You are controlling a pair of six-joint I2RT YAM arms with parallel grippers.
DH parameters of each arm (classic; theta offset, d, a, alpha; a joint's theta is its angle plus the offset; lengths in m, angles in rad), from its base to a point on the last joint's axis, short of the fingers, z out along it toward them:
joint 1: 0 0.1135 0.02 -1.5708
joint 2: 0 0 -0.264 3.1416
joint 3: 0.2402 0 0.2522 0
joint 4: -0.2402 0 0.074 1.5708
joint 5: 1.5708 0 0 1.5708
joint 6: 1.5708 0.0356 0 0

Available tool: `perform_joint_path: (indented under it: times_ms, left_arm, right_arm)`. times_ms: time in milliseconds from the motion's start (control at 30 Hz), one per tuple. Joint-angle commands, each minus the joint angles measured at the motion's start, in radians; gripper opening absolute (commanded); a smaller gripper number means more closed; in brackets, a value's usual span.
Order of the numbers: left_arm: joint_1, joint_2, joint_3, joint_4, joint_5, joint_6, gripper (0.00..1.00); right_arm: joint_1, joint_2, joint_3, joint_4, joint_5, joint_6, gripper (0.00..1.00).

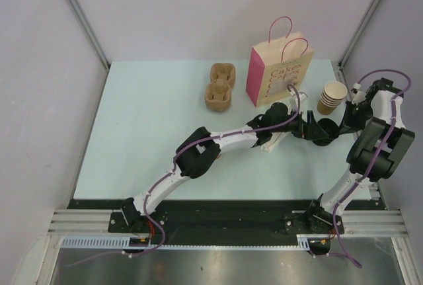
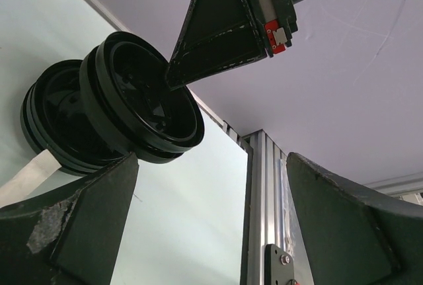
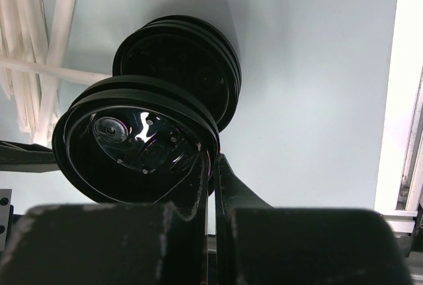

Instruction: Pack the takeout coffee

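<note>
Black lids (image 1: 324, 133) sit on the table (image 1: 145, 120), R of the pink bag (image 1: 277, 67) and just on the near side of the beige cup stack (image 1: 332, 96). R gripper (image 3: 210, 162): fingers pinched on the rim of the nearer lid (image 3: 135, 143). L gripper (image 2: 211, 166): jaws wide apart, holding nothing, facing the lids from the L. Cardboard cup carrier (image 1: 219, 86) stands L of the bag. I can't make out the brown lidded cup in any view.

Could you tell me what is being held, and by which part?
The right gripper pinches a black lid by its rim; the left gripper is open, holding nothing.
</note>
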State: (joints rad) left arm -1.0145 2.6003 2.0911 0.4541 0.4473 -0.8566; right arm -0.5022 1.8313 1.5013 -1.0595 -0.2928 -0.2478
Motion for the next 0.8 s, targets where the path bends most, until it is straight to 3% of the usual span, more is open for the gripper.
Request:
perform_joint_path:
  times_ms: [0, 767]
  left_arm:
    - [-0.013, 0.004, 0.055, 0.051, -0.002, 0.001, 1.0]
    - [-0.016, 0.021, 0.073, 0.075, -0.006, -0.012, 1.0]
  right_arm:
    - [-0.006, -0.046, -0.001, -0.013, -0.005, -0.008, 0.0]
    - [-0.002, -0.024, 0.0, 0.006, -0.003, 0.004, 0.0]
